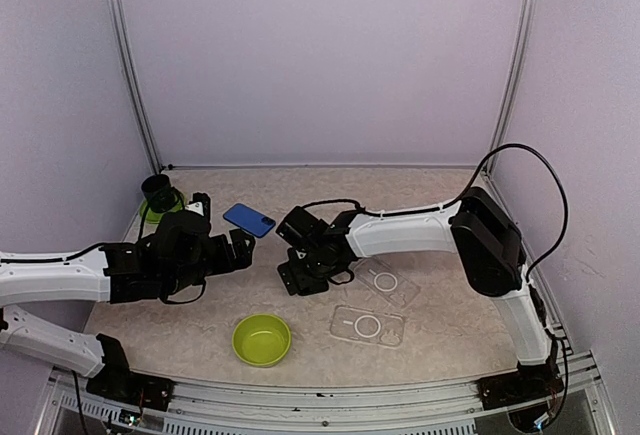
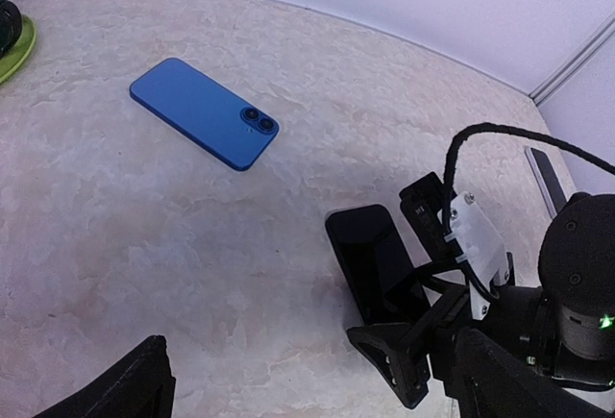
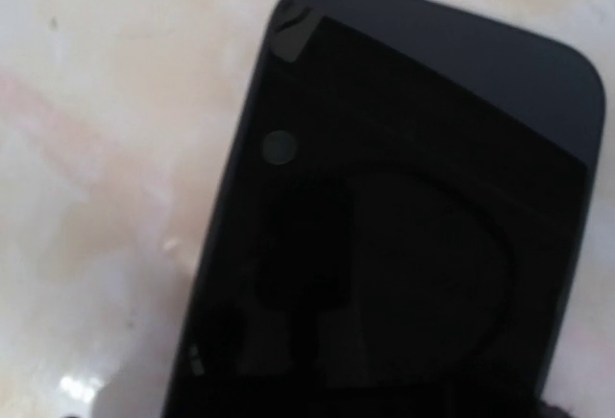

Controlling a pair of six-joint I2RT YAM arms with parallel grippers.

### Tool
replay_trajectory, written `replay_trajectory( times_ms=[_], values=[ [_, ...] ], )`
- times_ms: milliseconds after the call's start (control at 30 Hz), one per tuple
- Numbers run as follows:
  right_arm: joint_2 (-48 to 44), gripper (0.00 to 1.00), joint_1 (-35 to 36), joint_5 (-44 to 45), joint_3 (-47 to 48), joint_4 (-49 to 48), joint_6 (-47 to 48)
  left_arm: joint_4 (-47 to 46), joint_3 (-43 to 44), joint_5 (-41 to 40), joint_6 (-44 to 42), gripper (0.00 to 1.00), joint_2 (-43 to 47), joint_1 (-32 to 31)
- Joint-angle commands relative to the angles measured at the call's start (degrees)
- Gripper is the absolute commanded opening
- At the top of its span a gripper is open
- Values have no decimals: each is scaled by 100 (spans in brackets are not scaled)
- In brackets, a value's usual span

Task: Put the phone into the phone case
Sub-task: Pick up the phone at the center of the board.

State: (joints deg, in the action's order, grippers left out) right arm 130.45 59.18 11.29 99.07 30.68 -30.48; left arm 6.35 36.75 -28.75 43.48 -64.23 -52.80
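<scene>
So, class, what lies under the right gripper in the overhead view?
A black phone rests on the table, screen up, beneath the right gripper. The gripper covers the phone's near end, but the jaws are open and do not clamp it.

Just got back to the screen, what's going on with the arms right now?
The right hand is open at a black phone, which lies on the table with the screen facing its wrist camera. The left hand is open and empty, close to a blue phone that lies camera side up. The near clear case and the far clear case lie empty just right of the right hand. No phone is in a case yet.
</scene>
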Motion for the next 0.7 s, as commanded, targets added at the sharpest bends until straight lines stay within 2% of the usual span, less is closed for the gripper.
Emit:
replay_trajectory(
  times_ms=[0,133,400,667],
  values=[
    [452,100,138,75,30,540,-202,-82,-82,5,45,99,-20,24],
    [367,95,138,-41,-214,352,-239,-28,-111,-41,75,99,15,35],
    [268,73,130,-212,-599,65,-179,6,-184,-26,168,99,129,43],
    [-129,63,93,-153,-1015,-323,220,1,-259,-10,218,99,241,42]
  ],
)
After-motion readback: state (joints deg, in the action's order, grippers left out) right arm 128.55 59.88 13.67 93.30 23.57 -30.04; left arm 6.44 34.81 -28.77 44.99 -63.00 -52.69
